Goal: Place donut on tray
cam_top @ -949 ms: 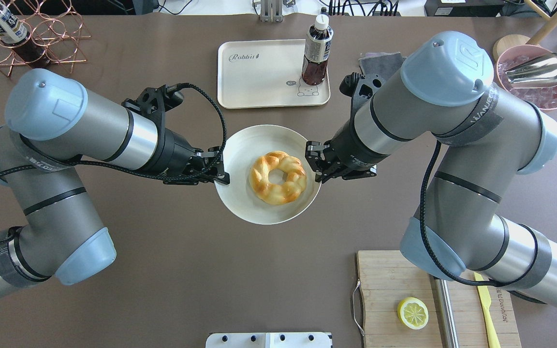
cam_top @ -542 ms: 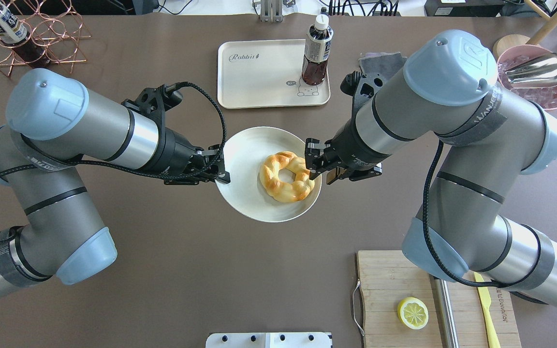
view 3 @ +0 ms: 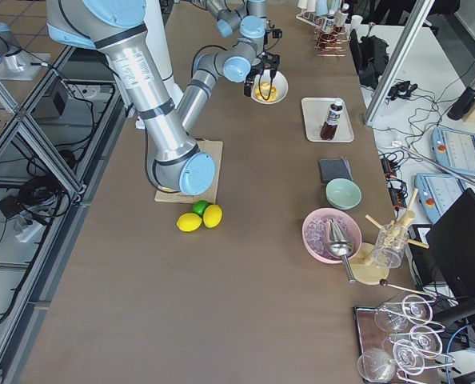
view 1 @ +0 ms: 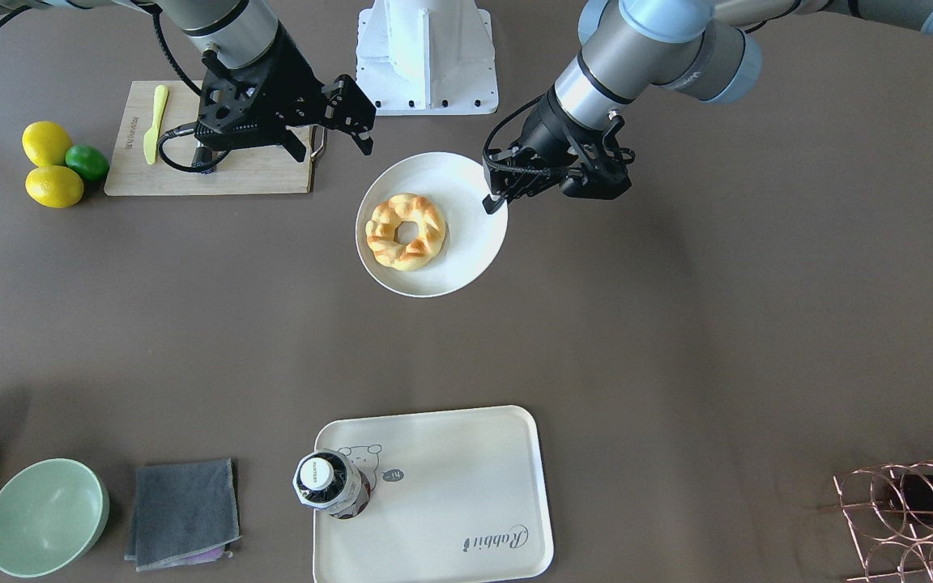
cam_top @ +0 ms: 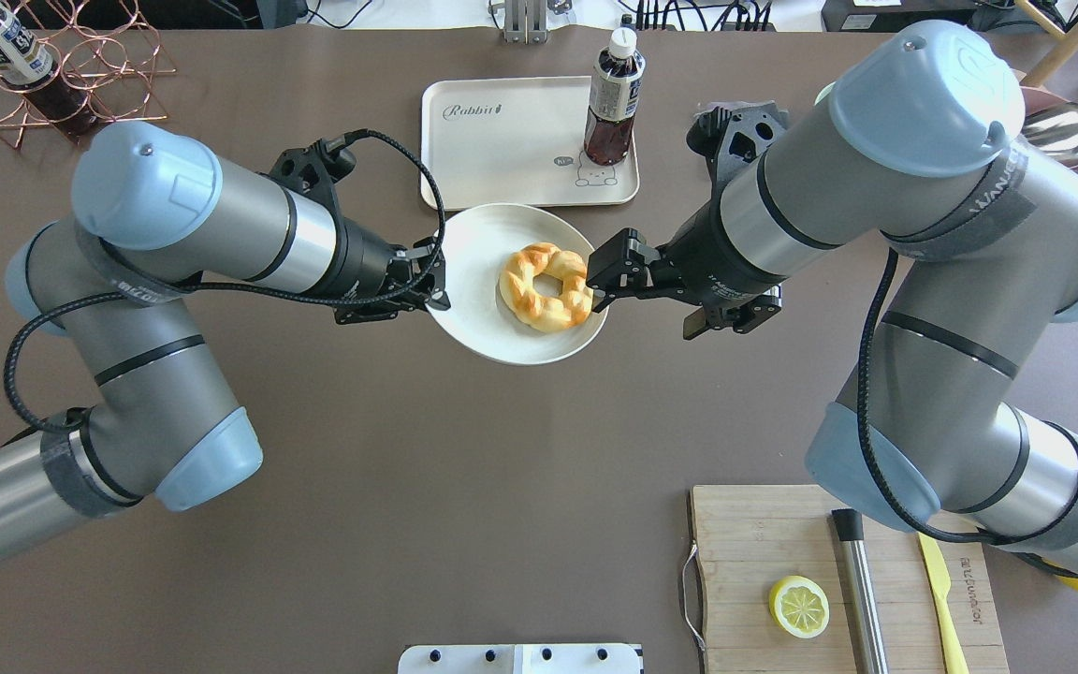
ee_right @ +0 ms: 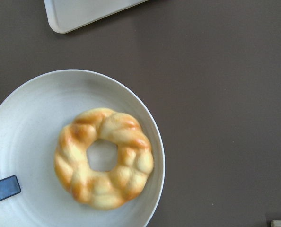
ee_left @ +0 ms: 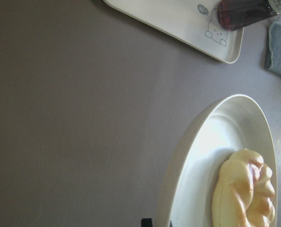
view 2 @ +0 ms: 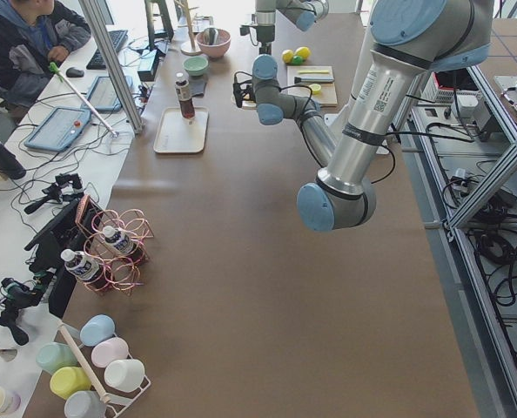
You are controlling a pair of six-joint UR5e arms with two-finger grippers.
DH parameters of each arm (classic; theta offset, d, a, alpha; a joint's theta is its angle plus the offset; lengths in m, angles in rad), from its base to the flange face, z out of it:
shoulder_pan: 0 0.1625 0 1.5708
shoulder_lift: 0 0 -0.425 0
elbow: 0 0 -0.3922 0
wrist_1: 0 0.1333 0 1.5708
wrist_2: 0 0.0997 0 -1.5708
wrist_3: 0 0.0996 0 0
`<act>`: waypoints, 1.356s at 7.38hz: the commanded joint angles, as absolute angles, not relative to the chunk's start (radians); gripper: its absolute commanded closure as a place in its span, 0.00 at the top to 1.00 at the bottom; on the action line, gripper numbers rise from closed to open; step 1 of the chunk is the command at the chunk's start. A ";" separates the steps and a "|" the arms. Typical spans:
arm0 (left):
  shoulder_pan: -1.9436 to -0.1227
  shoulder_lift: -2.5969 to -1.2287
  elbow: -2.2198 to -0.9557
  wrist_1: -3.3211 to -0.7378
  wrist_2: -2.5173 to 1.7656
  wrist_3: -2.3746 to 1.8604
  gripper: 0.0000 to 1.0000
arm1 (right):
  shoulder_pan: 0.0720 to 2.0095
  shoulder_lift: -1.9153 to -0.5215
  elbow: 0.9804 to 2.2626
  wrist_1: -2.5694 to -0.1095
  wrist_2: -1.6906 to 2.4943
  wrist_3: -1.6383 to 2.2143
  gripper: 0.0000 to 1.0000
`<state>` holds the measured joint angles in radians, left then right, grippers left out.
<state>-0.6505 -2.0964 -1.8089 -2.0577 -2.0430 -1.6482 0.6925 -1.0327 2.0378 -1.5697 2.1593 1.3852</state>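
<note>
The donut [cam_top: 546, 285], a braided golden ring, lies on a round white plate [cam_top: 478, 271]. My left gripper [cam_top: 436, 301] is shut on the plate's left rim and holds it tilted above the table; it also shows in the front view [view 1: 489, 201]. My right gripper [cam_top: 606, 279] is open at the plate's right rim, holding nothing; in the front view [view 1: 335, 151] it is clear of the plate. The right wrist view shows the donut [ee_right: 104, 158] from straight above. The cream tray [cam_top: 511, 140] lies beyond the plate, with a dark bottle [cam_top: 614, 94] standing on its bear corner.
A wooden cutting board [cam_top: 764, 562] with a lemon half [cam_top: 799, 606] and a knife is at the front right. A grey cloth [view 1: 183, 510] and a green bowl [view 1: 45, 514] lie beside the tray. A copper rack [cam_top: 62, 65] stands at the back left.
The donut slid to the plate's right side. My left gripper lowered the plate and carried it toward the tray. My right gripper came off the rim and now stands open.
</note>
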 commanded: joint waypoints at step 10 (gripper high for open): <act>-0.655 -2.518 -0.840 -2.551 -1.508 -2.356 0.00 | 0.785 -1.259 2.166 -1.574 2.146 1.310 1.00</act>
